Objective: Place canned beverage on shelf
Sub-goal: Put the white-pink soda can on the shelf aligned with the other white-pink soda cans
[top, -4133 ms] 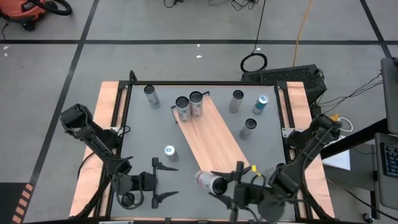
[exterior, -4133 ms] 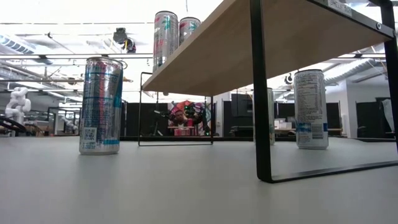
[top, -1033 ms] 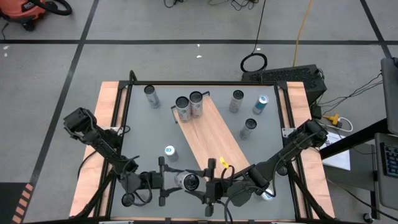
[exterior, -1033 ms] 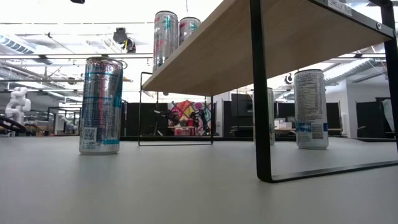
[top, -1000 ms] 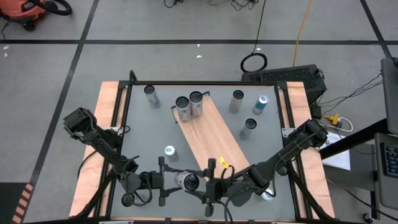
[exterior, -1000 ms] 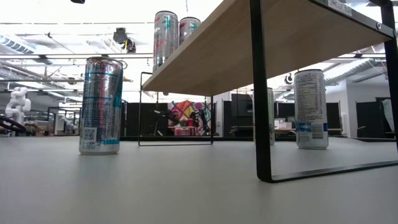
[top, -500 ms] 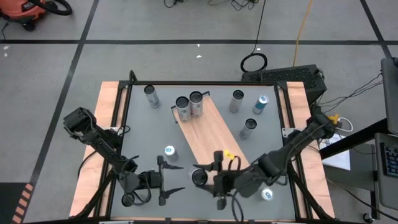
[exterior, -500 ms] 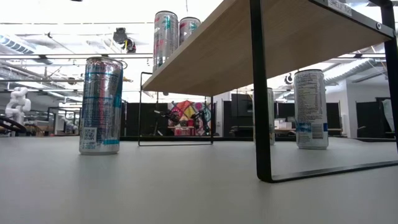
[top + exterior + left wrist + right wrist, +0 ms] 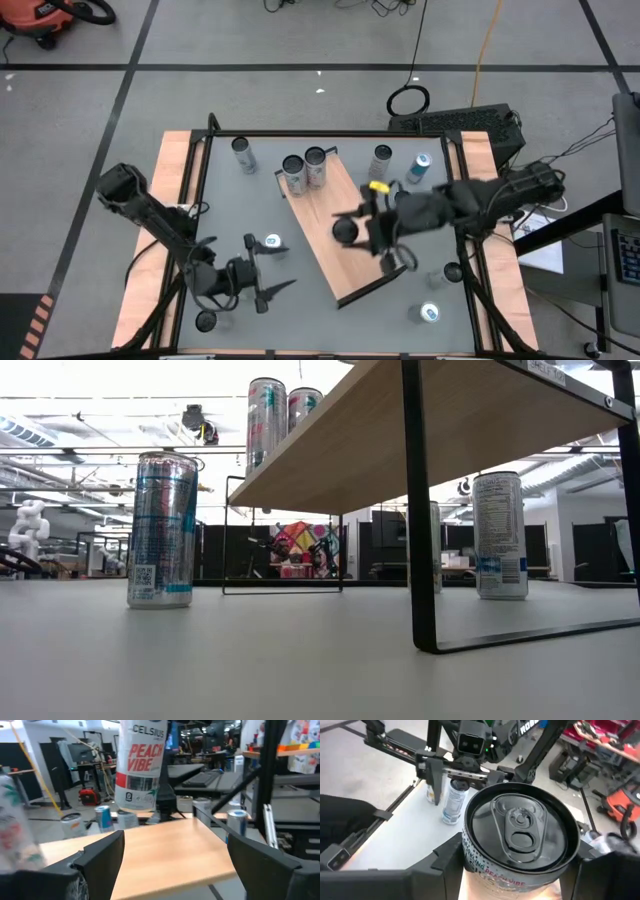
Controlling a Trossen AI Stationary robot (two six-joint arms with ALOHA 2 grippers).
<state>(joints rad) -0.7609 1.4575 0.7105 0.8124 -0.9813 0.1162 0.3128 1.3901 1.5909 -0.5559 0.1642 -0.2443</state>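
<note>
The shelf [image 9: 345,225] is a light wood board on black legs, running slantwise across the table, with two cans [image 9: 304,170] standing at its far end. My right gripper [image 9: 347,230] reaches in from the table's right and is shut on a dark-topped can [image 9: 520,827]. In the left wrist view this can [image 9: 140,765] hangs upright above the shelf board [image 9: 170,845]. My left gripper [image 9: 272,268] stands open near the table's front left, level, facing the shelf, with nothing between its fingers. My right gripper pinches the can's side wall just under the top rim [image 9: 470,855] between its two fingers, one on each side. The fingers come nearly level from the table's right. The can is upright, top up, lifted clear above the middle of the shelf.
A can [image 9: 272,241] stands on the table beside my left gripper. More cans stand at the far left [image 9: 243,155], far right [image 9: 380,162] [image 9: 418,167] and near right [image 9: 430,313]. In the low view the shelf's black leg [image 9: 418,510] stands in front.
My right gripper has carried the can from the table's near edge, in front of my left gripper, up and toward the far edge over the middle of the shelf; the can stays upright. My left gripper has risen a little.
</note>
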